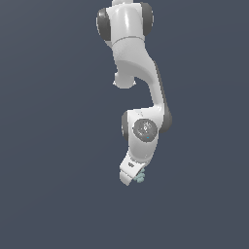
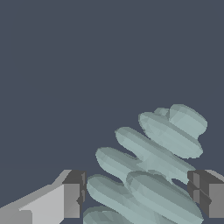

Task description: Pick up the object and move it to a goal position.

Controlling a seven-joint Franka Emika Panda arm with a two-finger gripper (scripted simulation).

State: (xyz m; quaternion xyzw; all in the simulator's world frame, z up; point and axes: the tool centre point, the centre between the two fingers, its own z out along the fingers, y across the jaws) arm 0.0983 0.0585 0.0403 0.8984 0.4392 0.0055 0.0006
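**Ribbed piece sits between the fingers, one side still not touching**

In the exterior view the arm [image 1: 137,73] reaches down the middle of the frame over a plain dark bench [image 1: 48,194]. Its hand [image 1: 132,174] is at the lower end, and the object [image 1: 140,177], a small pale teal ribbed piece, peeks out just at the hand's edge toward that view's right. Whether it rests on the bench or is lifted clear cannot be told from here; nothing marks a goal position in either picture.

The wrist view is closer. One finger [image 2: 72,194] stands apart from the object [image 2: 148,175], with dark bench showing in the gap. The ribbed body lies tilted across the space between the fingers, its narrow end pointing away from the camera. The other finger [image 2: 205,192] looks to be touching or just beside the ribs. So the hand is partly open around the piece, and a firm hold is not shown.

The step in hand appears to be securing the grasp. To do it well, close evenly so both pads meet the ribs across the body's thicker middle. The ridges could let the pads slip into a groove and twist the piece, so a slow squeeze is safer. Lift only once neither side shows a gap.
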